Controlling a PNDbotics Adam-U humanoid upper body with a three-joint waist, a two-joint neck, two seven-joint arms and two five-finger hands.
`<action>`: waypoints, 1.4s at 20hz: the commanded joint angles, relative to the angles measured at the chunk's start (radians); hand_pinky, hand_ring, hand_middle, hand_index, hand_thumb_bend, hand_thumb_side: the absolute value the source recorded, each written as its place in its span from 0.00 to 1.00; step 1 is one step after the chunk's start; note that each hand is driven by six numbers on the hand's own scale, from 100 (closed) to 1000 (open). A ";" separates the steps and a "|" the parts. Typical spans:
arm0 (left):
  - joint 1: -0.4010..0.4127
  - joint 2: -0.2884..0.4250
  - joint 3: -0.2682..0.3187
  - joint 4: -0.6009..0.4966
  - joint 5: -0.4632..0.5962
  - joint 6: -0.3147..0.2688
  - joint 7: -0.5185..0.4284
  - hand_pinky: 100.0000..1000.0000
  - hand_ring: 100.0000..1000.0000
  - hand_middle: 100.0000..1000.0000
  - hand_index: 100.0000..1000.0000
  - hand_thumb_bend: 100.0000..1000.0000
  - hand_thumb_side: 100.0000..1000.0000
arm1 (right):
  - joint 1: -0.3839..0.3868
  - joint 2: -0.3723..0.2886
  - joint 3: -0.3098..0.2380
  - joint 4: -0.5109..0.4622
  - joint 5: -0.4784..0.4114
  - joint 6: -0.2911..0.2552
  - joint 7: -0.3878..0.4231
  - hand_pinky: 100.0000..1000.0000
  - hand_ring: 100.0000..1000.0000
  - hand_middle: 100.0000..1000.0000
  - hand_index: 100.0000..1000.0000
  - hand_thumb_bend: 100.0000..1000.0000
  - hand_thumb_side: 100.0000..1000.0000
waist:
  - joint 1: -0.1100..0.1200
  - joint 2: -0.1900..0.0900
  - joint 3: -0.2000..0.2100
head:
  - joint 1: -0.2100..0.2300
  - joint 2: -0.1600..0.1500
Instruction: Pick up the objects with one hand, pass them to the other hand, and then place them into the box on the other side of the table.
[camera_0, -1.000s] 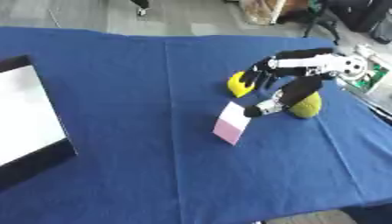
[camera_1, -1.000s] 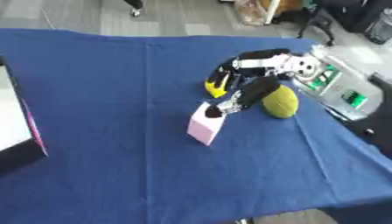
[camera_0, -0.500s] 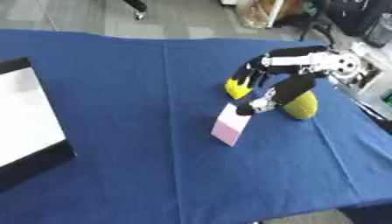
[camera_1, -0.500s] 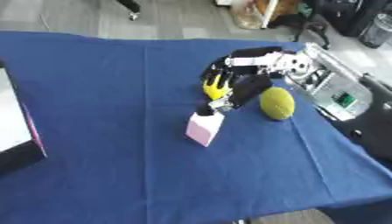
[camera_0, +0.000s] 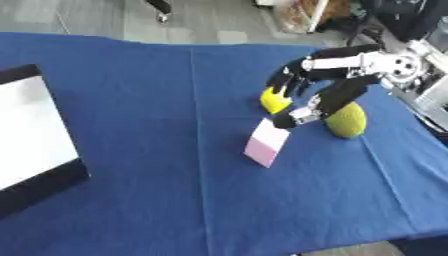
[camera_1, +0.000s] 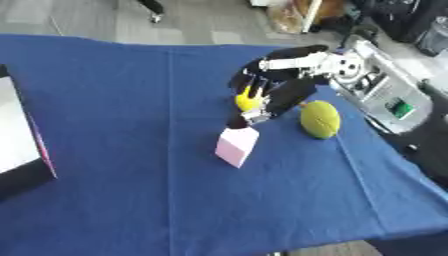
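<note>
I see a pale pink block (camera_0: 267, 142) standing tilted on the blue table (camera_0: 157, 190), with a yellow object (camera_0: 274, 101) and a rough green-yellow ball (camera_0: 346, 119) just beyond it. My right robot hand (camera_0: 308, 92) hovers over them, fingers spread apart, thumb tip at the block's top edge. Since a second ago it has reached slightly further left, over the yellow object. The white-lined box (camera_0: 35, 137) sits far left.

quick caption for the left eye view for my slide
Right hand reaches down over a pink block, in front of a yellow object and a green ball, on the blue table.
</note>
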 joint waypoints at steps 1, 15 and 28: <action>-0.012 0.031 0.011 -0.007 -0.008 -0.002 0.001 1.00 0.91 0.70 0.70 0.05 0.78 | -0.002 -0.039 -0.018 -0.009 -0.019 0.023 0.024 0.77 0.79 0.79 0.89 0.51 0.57 | -0.005 -0.025 0.001 | 0.004 -0.002; -0.019 0.024 0.007 -0.008 -0.010 0.005 -0.002 1.00 0.91 0.69 0.69 0.06 0.78 | 0.026 -0.025 -0.004 -0.009 0.050 0.077 0.026 0.79 0.80 0.80 0.91 0.51 0.60 | -0.010 -0.019 0.020 | -0.002 -0.002; -0.021 0.021 0.007 -0.010 -0.012 0.008 -0.003 1.00 0.91 0.69 0.69 0.06 0.79 | 0.056 -0.009 0.001 -0.009 0.095 0.132 0.022 0.79 0.80 0.80 0.92 0.53 0.61 | -0.013 -0.009 0.034 | -0.014 -0.002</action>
